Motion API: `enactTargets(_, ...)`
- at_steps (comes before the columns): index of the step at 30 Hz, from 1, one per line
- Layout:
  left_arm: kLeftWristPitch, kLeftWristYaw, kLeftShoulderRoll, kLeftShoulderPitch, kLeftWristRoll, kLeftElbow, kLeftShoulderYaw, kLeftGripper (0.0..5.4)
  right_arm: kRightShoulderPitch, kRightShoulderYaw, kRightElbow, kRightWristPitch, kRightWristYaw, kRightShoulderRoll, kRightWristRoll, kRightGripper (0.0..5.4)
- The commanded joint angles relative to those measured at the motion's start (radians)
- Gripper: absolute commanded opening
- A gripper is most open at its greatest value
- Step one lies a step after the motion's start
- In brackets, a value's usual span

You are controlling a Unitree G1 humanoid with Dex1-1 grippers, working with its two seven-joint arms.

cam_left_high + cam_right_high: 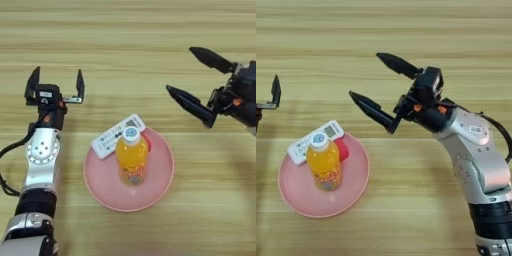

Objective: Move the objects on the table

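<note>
A small orange-drink bottle (132, 159) with a white cap stands upright on the round pink plate (159, 185). The long white remote control (117, 136) lies tilted across the plate's upper-left rim, just behind the bottle. A small red cube (342, 148) peeks out beside the bottle on the plate. My left gripper (56, 84) hovers open over the table (125, 55), left of the plate, holding nothing. On the other side my right gripper (365, 76) is wide open, its fingers pointing left, up and right of the plate, empty.
Bare wooden table top surrounds the plate on all sides. My left forearm (41, 160) runs down the left edge in my left eye view, and my right forearm (476, 155) fills the lower right in my right eye view.
</note>
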Motion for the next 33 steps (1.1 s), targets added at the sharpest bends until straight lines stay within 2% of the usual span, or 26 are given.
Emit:
enactTargets(1,-0.007,-0.011,0.000,-0.012,-0.010,0.015,-0.008,5.39,-0.034,0.082,0.035,0.003,0.045,-0.016,-0.088,5.40)
enactTargets(5,0.015,-0.017,-0.002,-0.017,-0.032,0.031,-0.003,5.39,-0.053,0.144,0.055,0.020,0.084,-0.007,-0.120,5.40)
enactTargets(11,0.013,-0.017,-0.002,-0.018,-0.030,0.034,-0.004,5.39,-0.061,0.176,0.008,0.095,0.133,-0.012,-0.062,5.40)
enactTargets(21,0.012,-0.014,-0.010,-0.013,-0.025,0.024,-0.013,5.39,-0.058,0.250,-0.030,0.158,0.172,-0.020,-0.087,5.40)
enactTargets(24,0.010,-0.013,-0.011,-0.013,-0.025,0.025,-0.017,5.39,-0.062,0.283,-0.016,0.144,0.174,-0.023,-0.136,5.40)
enactTargets(28,0.015,-0.024,-0.016,-0.016,-0.042,0.028,-0.016,5.39,-0.081,0.327,0.027,0.147,0.133,-0.002,-0.221,5.40)
enactTargets(33,0.010,-0.026,-0.014,-0.017,-0.044,0.032,-0.018,5.39,-0.092,0.374,0.063,0.147,0.127,0.004,-0.292,5.40)
